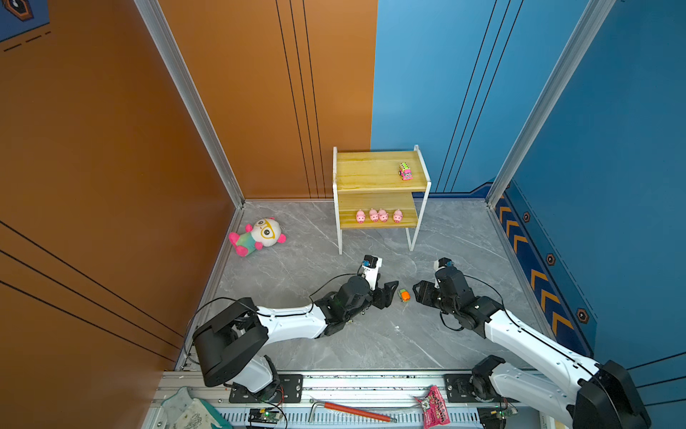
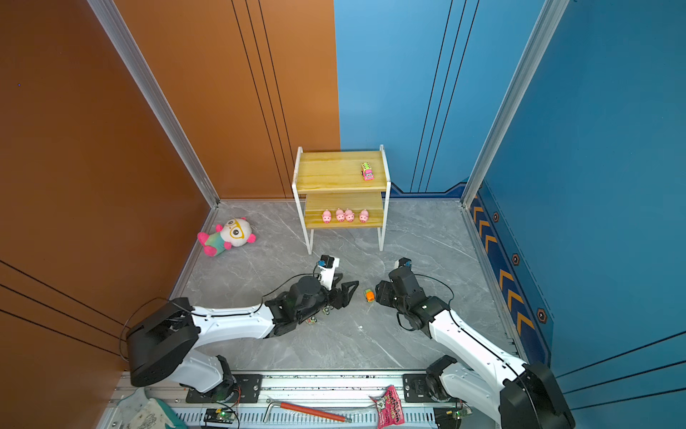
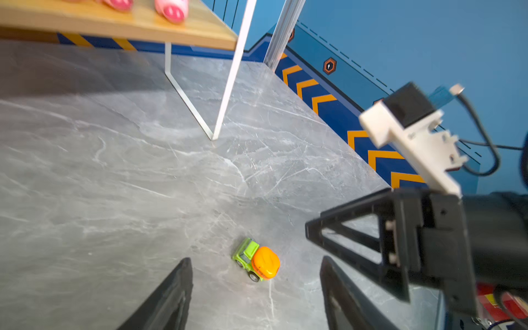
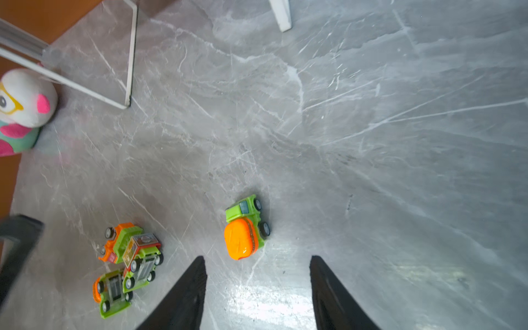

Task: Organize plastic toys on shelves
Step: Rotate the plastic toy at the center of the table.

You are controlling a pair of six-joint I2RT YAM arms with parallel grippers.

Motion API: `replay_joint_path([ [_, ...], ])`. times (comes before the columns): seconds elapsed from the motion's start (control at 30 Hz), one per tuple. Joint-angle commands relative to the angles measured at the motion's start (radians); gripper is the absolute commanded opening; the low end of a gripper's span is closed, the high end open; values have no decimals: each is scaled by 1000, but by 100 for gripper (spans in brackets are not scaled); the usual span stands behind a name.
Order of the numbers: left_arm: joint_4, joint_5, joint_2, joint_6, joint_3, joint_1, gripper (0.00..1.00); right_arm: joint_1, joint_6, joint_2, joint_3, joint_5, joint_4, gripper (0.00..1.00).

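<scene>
A green toy truck with an orange drum (image 1: 404,295) (image 2: 369,295) stands alone on the grey floor between my two grippers. My left gripper (image 1: 390,295) (image 3: 255,258) is open, and the truck (image 3: 257,260) sits untouched at its fingertips. My right gripper (image 1: 417,293) (image 4: 257,257) faces it from the other side, open too, with the truck (image 4: 245,228) just beyond its tips. Three more orange-and-green trucks (image 4: 128,257) (image 2: 315,317) lie clustered beside my left arm. On the shelves (image 1: 371,174), a pink truck (image 1: 405,171) is on the upper board and several pink pigs (image 1: 378,215) line the lower one.
A white-headed plush doll (image 1: 258,236) (image 4: 25,100) lies near the orange wall, left of the shelves. The shelves' thin white legs (image 3: 228,85) stand just behind the grippers. A red-handled hex key (image 1: 349,410) and a pink packet (image 1: 434,406) rest on the front rail.
</scene>
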State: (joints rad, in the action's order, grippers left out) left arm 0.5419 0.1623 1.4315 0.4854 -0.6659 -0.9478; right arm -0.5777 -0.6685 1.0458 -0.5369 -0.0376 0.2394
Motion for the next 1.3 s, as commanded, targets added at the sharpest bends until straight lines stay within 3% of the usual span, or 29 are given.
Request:
replay_joint_path([
  [0.0, -284, 40, -105, 31, -26, 49, 78, -74, 99, 48, -42, -109, 36, 60],
  [0.17, -460, 26, -231, 55, -3, 127, 83, -114, 128, 135, -51, -138, 19, 62],
  [0.47, -511, -13, -341, 97, 58, 229, 84, -103, 138, 276, -87, -94, -52, 64],
  [0.87, -488, -56, -348, 102, 70, 288, 84, -82, 175, 390, -143, -168, 51, 59],
  [1.27, -503, -67, -337, 84, 43, 300, 84, -13, 65, 380, -109, -171, 82, 57],
])
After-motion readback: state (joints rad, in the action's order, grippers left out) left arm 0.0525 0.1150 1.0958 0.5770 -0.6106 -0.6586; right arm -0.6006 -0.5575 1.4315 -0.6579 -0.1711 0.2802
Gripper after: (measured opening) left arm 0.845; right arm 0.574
